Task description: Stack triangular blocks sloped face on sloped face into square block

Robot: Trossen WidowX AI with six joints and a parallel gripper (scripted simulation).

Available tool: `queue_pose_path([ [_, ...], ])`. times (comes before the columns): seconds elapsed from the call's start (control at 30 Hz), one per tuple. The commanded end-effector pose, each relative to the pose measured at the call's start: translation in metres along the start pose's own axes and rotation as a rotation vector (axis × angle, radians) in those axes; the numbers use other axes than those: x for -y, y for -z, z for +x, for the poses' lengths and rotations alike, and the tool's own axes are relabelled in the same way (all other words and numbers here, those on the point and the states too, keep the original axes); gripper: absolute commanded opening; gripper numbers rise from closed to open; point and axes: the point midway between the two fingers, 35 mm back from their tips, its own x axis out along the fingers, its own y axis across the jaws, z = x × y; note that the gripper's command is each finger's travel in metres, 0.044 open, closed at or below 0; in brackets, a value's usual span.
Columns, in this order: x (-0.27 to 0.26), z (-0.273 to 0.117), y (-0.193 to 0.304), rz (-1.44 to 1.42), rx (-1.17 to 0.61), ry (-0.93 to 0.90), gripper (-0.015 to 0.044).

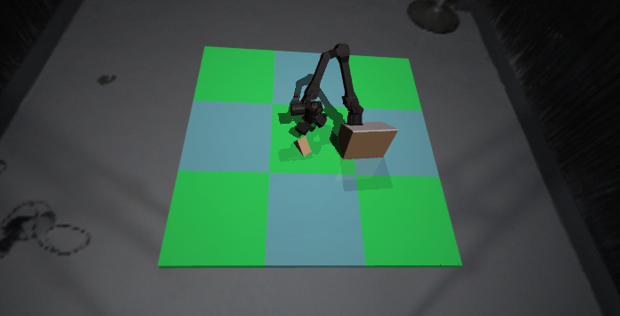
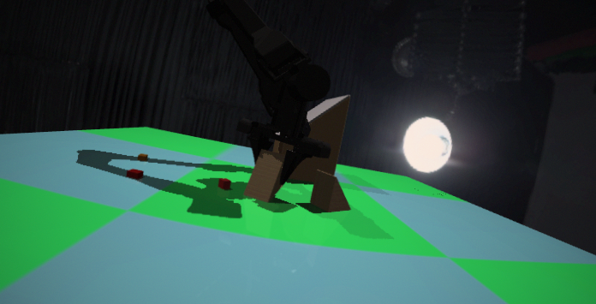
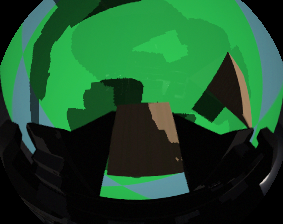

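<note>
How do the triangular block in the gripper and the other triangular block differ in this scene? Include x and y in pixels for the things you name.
The held block (image 2: pixel 262 181) (image 3: pixel 137 142) is between the gripper's (image 2: pixel 278 157) (image 3: pixel 146 127) fingers; the free block (image 1: pixel 305 146) (image 2: pixel 326 193) (image 3: pixel 227 90) is not gripped. The held block looks raised and tilted, while the free block rests on the green square (image 1: pixel 285 165) (image 2: pixel 240 221). Both are brown.

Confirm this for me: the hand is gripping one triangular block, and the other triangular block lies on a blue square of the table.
The square's colour is wrong: the top view shows the other triangular block on a green square. The hand is indeed gripping one triangular block.
</note>
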Motion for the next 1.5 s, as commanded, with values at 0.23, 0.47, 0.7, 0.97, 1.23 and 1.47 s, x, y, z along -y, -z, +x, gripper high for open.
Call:
queue_pose_path([
  [0.23,-0.003,-0.02,0.034,-0.001,0.433,-0.059,0.0],
  [0.47,-0.002,-0.021,0.05,-0.013,0.612,-0.085,0.0],
  [0.7,0.0,-0.021,0.066,-0.028,0.79,-0.111,0.0],
  [0.97,0.0,-0.022,0.075,-0.026,0.793,-0.098,0.0],
  [1.23,0.0,-0.022,0.075,-0.026,0.793,-0.098,0.0],
  [1.47,0.0,-0.022,0.075,-0.026,0.793,-0.098,0.0],
])
